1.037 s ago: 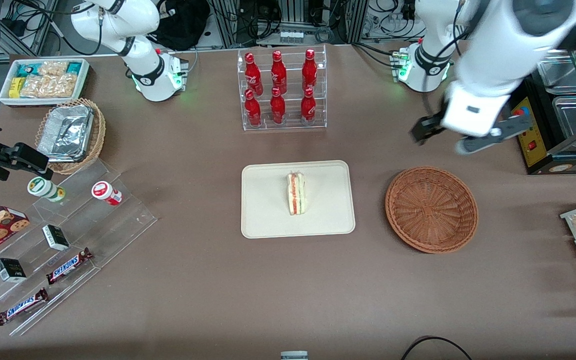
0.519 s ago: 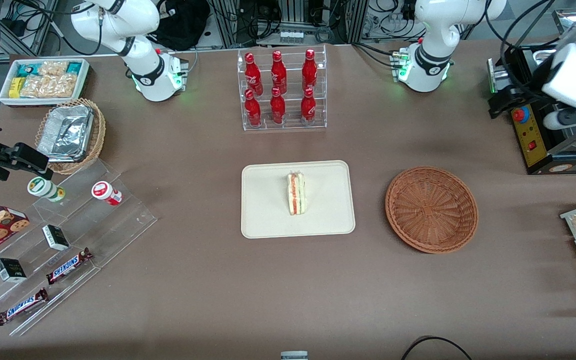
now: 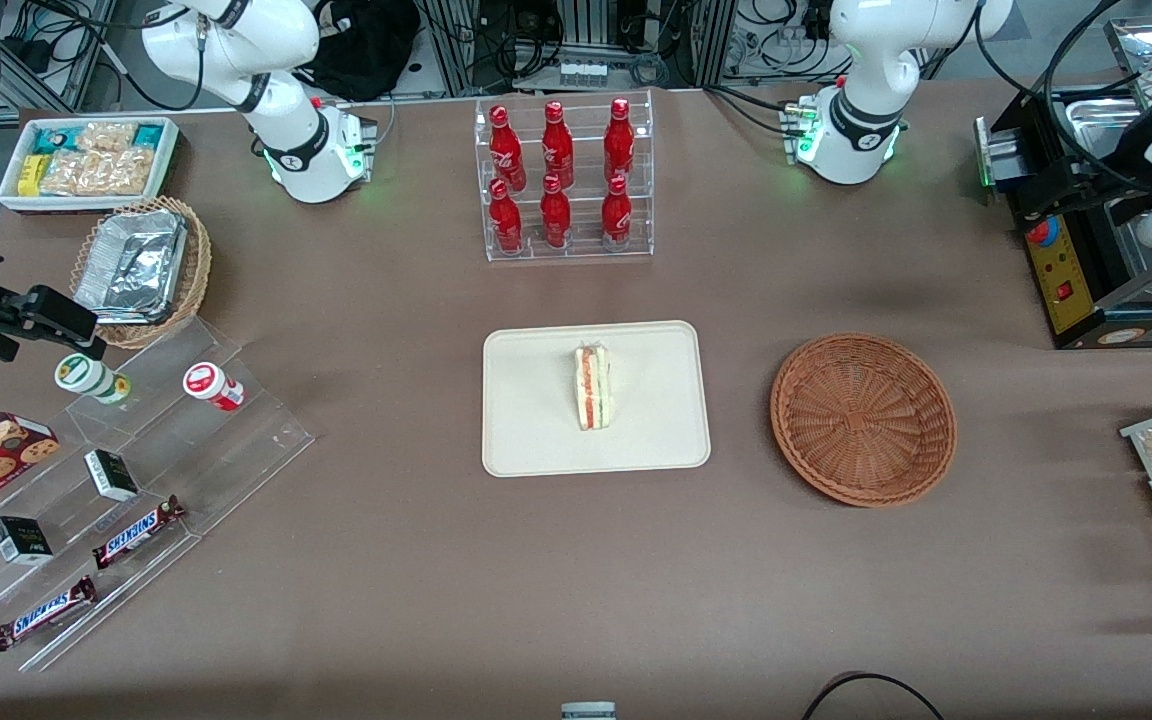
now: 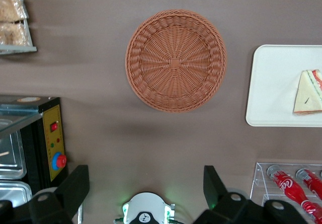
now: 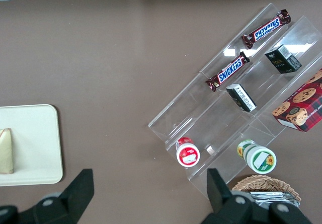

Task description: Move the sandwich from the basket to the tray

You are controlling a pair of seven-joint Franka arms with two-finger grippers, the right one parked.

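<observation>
White-bread triangular sandwich (image 3: 593, 387) rests on the cream rectangular tray (image 3: 536, 440), reddish-brown wicker basket (image 3: 863, 418) empty; left gripper (image 4: 146, 191), fingers spread and holding nothing, hangs above the working arm's end, indicating placement complete.

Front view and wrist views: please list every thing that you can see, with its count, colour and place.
sandwich: one, white with red and green filling, on the tray
tray: one, cream, mid-table
basket: one, reddish-brown, empty, beside the tray toward the working arm's end
bottles: six, red, in a clear rack farther from the front camera than the tray
foil containers: silver, in a tan basket, toward the parked arm's end
Snickers bars: two, brown, on clear steps
gripper: left arm's, black fingers open, high above the table near the basket
</observation>
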